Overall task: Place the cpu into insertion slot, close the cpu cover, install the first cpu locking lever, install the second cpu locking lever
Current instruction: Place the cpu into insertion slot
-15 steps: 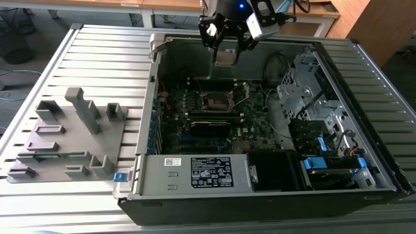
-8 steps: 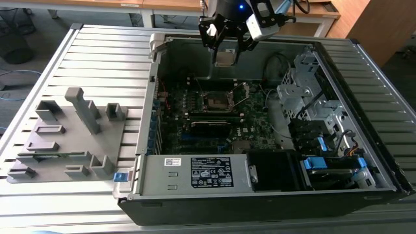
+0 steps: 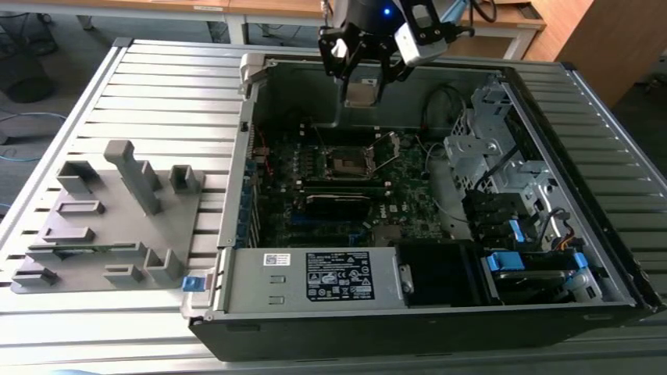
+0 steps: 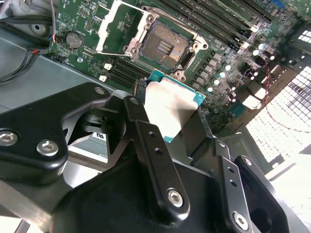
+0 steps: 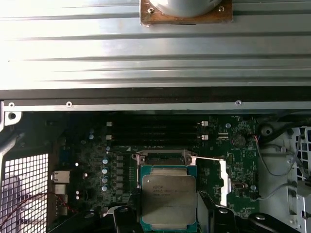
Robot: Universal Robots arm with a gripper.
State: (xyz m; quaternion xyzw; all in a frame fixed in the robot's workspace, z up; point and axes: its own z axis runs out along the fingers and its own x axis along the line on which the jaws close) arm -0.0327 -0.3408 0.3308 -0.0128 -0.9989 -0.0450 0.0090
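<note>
**Exterior view: cpu held over the open case**

The gripper (image 3: 364,78) has its jaws clamped on the cpu (image 3: 362,94). The insertion slot (image 3: 345,162) lies at 6 o'clock from it, and the cpu cover (image 4: 104,29) stands open. A tilted or rotated descent could bend socket pins. Loose cables (image 3: 433,109) at 3 o'clock may crowd the approach.

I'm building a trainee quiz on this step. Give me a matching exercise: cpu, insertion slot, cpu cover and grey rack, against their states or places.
1. cpu
2. insertion slot
3. cpu cover
4. grey rack

a. swung open beside the slot
b. outside the case, on the exterior view's left
c. held in the gripper
d. empty, contacts showing

Pairs: 1-c; 2-d; 3-a; 4-b
</note>
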